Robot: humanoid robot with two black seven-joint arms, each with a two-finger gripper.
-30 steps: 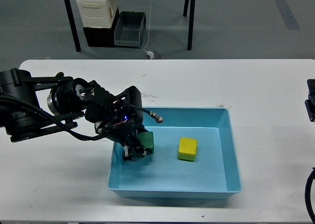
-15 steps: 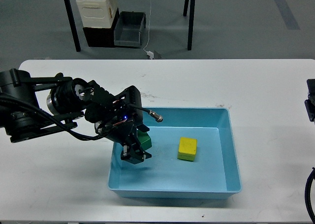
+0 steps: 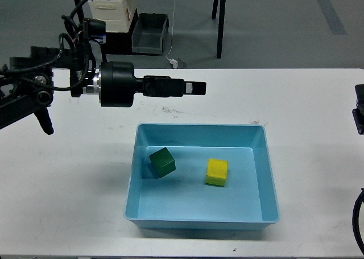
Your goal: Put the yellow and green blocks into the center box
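The green block (image 3: pixel 162 161) lies tilted on the floor of the blue box (image 3: pixel 200 127), near its left wall. The yellow block (image 3: pixel 216 172) sits flat in the middle of the same box. My left gripper (image 3: pixel 196 88) is raised above the table behind the box and points right; it holds nothing, and it is seen side-on, so its fingers cannot be told apart. A black part of my right arm (image 3: pixel 359 114) shows at the right edge, mostly cut off.
The white table (image 3: pixel 307 105) carries only the box. Beyond the far edge, on the floor, stand a white container (image 3: pixel 114 11), a grey bin (image 3: pixel 150 34) and black table legs (image 3: pixel 221 21).
My left gripper has let go of the green block, risen out of the box and swung back and up to point right. The green block stays in the box, tilted.
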